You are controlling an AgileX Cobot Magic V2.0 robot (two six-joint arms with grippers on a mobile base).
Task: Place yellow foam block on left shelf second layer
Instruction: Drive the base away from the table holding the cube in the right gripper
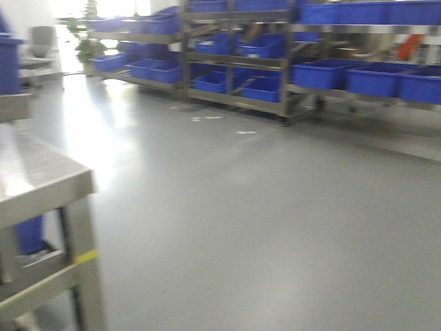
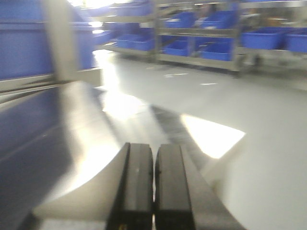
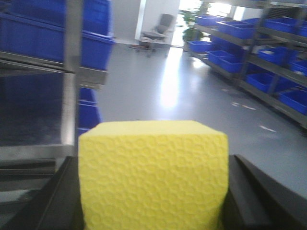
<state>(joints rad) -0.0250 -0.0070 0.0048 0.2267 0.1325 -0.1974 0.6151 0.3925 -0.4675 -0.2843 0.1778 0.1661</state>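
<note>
Right wrist-mounted view: bright yellow matte foam cube (image 3: 153, 158) fills the lower centre, clamped between the two dark fingers (image 3: 259, 191) of the right gripper (image 3: 154, 191); each finger bears on one side face, the block sits square, and no crushing is visible. A steel-framed shelf unit with blue plastic bins (image 3: 48, 38) stands near on the camera's left, with the block not yet over any tier. Left wrist-mounted view: the left gripper (image 2: 154, 187) has its black pads pressed together with nothing between them, and it hangs above a polished steel surface (image 2: 81, 143). Exterior front-facing view: grey glossy floor (image 1: 262, 227), a stainless steel bench corner (image 1: 41, 179) at the left edge, and racks of blue bins (image 1: 262, 48) well apart across the room. All frames are smeared, so fine edges are unreliable. Judged step: carrying the block to the left shelf, placement not begun. Which tier counts as the second cannot be told from here, so it should be confirmed before reaching. To do it well, the robot should stop square to the shelf, keep the squeeze light since foam deforms, lift above the tier lip, enter level, clear the upright post and bins, and release only once the block rests flat. The left arm should be kept tucked clear of the steel edge.
</note>
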